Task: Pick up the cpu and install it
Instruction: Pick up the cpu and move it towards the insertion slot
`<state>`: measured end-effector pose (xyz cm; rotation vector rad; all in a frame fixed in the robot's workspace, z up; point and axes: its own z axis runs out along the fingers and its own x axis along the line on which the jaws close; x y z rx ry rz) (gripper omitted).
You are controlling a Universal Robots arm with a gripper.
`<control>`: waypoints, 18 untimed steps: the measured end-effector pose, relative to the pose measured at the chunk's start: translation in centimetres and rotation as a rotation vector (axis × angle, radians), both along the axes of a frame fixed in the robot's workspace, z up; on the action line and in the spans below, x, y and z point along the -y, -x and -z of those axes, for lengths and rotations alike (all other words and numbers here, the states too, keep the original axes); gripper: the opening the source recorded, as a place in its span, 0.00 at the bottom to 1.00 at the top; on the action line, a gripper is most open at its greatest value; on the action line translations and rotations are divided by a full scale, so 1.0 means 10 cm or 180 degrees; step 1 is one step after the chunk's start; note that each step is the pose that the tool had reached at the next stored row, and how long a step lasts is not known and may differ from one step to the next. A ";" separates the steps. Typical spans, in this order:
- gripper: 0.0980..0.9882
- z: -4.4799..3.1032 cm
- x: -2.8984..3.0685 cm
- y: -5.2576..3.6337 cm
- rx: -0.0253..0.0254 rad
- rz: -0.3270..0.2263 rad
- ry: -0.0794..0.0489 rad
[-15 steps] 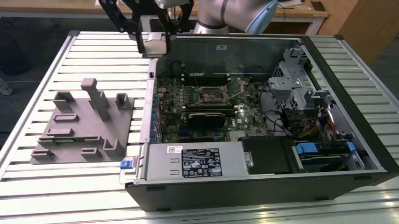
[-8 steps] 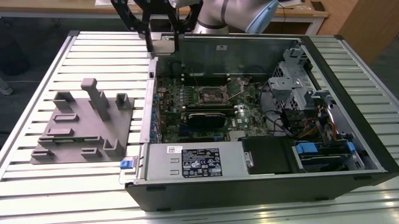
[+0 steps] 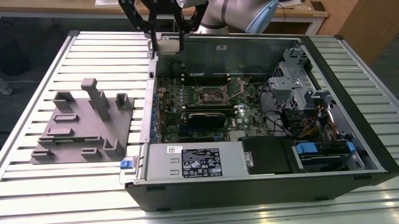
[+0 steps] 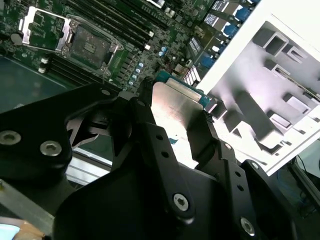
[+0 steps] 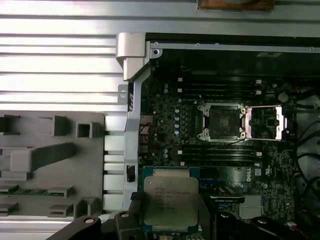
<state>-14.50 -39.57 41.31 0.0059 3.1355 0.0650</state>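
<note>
At 1 o'clock of the grey fixture (image 3: 81, 123) on the bench (image 3: 93, 46), the end effector (image 3: 167, 39) pinches the cpu (image 3: 168, 45) by its edges above the computer case's (image 3: 262, 193) corner: the carry step, I judge. The open socket (image 3: 212, 94) lies at 5 o'clock of the chip, and seating it calls for squaring chip to frame.

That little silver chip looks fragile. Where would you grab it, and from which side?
Probably by two opposite thin edges, coming in from the side of its pale metal top. The cpu is a flat, thin square, so those edges are its only parallel surfaces to pinch. The gripper holds it that way, with one finger on each side and the top left bare.
</note>
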 end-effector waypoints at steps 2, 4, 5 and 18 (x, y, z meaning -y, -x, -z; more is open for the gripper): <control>0.48 0.005 -0.008 -0.021 0.0000 0.0000 0.0000; 0.48 0.010 -0.015 -0.044 0.0000 0.0000 0.0000; 0.48 0.013 -0.017 -0.055 0.0000 0.0000 0.0000; 0.48 0.068 -0.126 -0.281 -0.0001 0.0000 -0.0001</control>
